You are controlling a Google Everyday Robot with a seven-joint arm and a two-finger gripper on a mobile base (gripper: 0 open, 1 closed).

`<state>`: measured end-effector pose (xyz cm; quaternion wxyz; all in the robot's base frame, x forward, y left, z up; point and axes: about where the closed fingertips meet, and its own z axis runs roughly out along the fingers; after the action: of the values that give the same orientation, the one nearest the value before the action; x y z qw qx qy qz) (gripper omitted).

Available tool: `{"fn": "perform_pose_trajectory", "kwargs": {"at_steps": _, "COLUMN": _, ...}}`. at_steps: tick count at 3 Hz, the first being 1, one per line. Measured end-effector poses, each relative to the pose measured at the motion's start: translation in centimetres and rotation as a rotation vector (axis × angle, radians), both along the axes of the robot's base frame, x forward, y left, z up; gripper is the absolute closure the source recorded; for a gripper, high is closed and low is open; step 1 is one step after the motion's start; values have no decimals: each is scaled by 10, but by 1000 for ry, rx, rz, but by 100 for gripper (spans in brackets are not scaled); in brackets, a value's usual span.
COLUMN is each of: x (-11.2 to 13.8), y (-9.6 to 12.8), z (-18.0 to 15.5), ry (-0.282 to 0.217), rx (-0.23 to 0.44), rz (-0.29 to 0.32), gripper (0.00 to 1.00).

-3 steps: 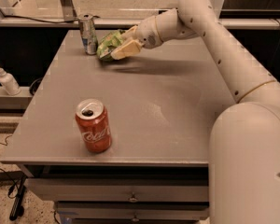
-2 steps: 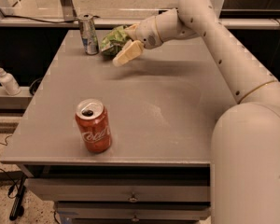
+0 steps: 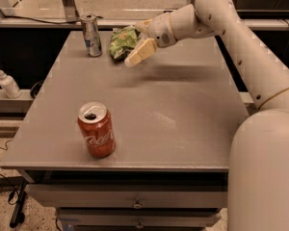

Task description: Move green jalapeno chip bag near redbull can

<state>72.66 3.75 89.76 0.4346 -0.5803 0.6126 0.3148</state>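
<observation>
The green jalapeno chip bag (image 3: pixel 119 42) lies crumpled on the far part of the grey table (image 3: pixel 183 109), just right of the redbull can (image 3: pixel 91 35), a slim silver-and-blue can standing upright. A small gap separates bag and can. My gripper (image 3: pixel 134 43) is at the bag's right edge, a little above the table, reaching in from the right. Its fingers are spread apart, one cream finger (image 3: pixel 140 52) low in front of the bag and the other (image 3: pixel 144 25) behind it. The bag rests on the table and does not look pinched.
A red cola can (image 3: pixel 96 136) stands upright near the table's front left. A white pump bottle (image 3: pixel 8 83) sits on a ledge left of the table. My white arm (image 3: pixel 241 42) spans the right side. Drawers (image 3: pixel 135 203) sit below the table's front edge.
The gripper has drawn back a little to the right and its fingers have opened off the bag. The bag stays beside the redbull can.
</observation>
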Motion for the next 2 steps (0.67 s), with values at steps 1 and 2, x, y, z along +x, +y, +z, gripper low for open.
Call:
{"fn": "perform_pose_trajectory", "kwargs": {"at_steps": 1, "x": -7, "y": -14, "z": 8, "ry": 7, "rx": 11, "rz": -15, "gripper": 0}}
{"fn": "perform_pose_trajectory", "kwargs": {"at_steps": 2, "x": -17, "y": -28, "z": 19, "ry": 24, "rx": 30, "rz": -18, "gripper": 0}}
